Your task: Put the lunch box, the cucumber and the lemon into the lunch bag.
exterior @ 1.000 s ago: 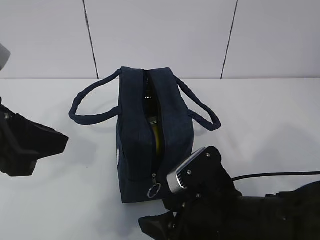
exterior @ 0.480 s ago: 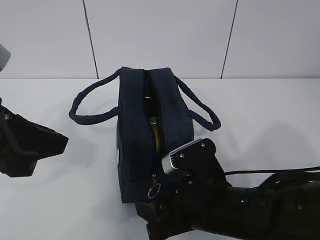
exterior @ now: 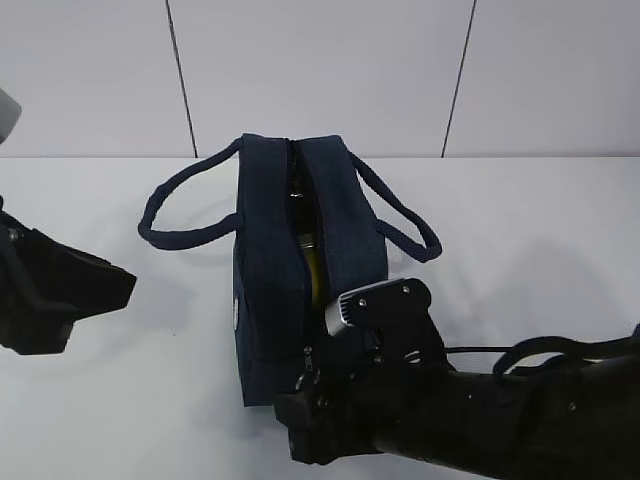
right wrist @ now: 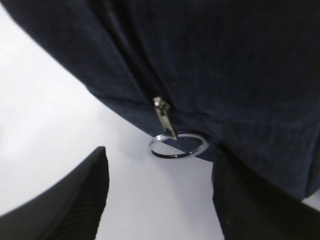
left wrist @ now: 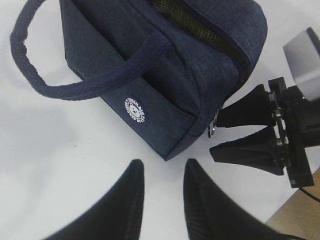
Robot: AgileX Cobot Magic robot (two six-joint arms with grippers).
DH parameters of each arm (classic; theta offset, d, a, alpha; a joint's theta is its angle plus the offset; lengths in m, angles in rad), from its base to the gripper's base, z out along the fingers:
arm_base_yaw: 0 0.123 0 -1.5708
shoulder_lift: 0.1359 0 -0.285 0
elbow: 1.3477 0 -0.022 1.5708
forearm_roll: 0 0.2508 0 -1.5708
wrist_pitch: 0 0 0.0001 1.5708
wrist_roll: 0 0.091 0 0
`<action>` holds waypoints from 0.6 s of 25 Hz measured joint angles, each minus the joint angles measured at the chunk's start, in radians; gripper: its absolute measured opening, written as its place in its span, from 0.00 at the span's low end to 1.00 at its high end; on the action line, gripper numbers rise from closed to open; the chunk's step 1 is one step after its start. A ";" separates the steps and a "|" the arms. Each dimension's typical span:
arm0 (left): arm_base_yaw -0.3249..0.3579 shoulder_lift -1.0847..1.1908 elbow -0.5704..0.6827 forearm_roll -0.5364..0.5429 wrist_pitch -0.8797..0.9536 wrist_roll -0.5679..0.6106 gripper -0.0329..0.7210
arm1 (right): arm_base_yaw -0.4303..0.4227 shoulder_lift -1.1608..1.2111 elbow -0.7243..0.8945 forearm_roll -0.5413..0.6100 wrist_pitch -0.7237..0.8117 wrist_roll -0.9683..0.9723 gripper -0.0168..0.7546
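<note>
Exterior: the bag (exterior: 300, 270) stands mid-table (exterior: 540, 230), zipper gaping, something yellow-green inside; the right gripper (exterior: 305, 405) crowds its near end.

Left wrist: the right gripper, jaws parted and empty, hangs beside the bag's corner.

Right wrist: open jaws flank the ring pull (right wrist: 177, 145), not touching.
</note>
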 joint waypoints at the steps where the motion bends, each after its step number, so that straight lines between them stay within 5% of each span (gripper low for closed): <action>1: 0.000 0.000 0.000 0.000 0.000 0.000 0.30 | 0.000 0.002 -0.002 0.008 0.000 0.000 0.63; 15: 0.000 0.000 0.000 0.000 0.000 0.000 0.30 | 0.000 0.014 -0.013 0.034 -0.015 0.002 0.63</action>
